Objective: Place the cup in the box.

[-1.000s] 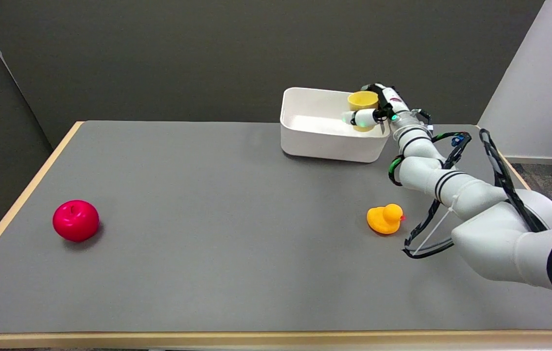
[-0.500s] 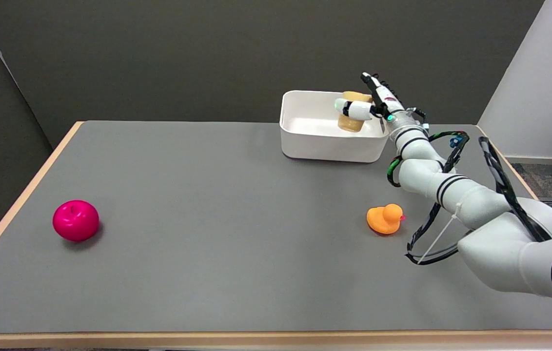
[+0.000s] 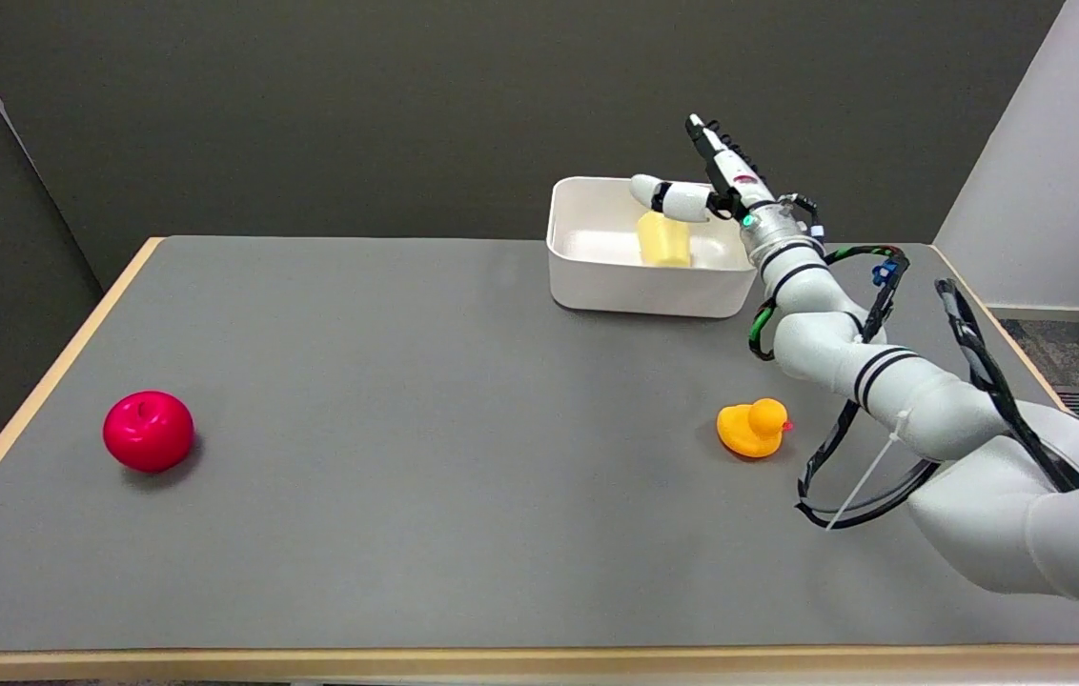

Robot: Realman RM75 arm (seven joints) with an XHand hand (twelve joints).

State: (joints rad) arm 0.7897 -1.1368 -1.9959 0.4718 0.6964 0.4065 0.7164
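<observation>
A red apple (image 3: 148,431) sits near the left edge of the grey desk (image 3: 425,457). An orange rubber duck (image 3: 752,428) sits well apart, toward the right side.

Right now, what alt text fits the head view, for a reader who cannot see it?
A yellow cup lies inside a white box at the far side of a grey table, with the robot's right hand open just above it. A red apple sits near left, an orange rubber duck near right.

Grey table (image 3: 406,476) with wooden edge — dark wall (image 3: 358,105) behind; white panel (image 3: 1064,171) right.
</observation>
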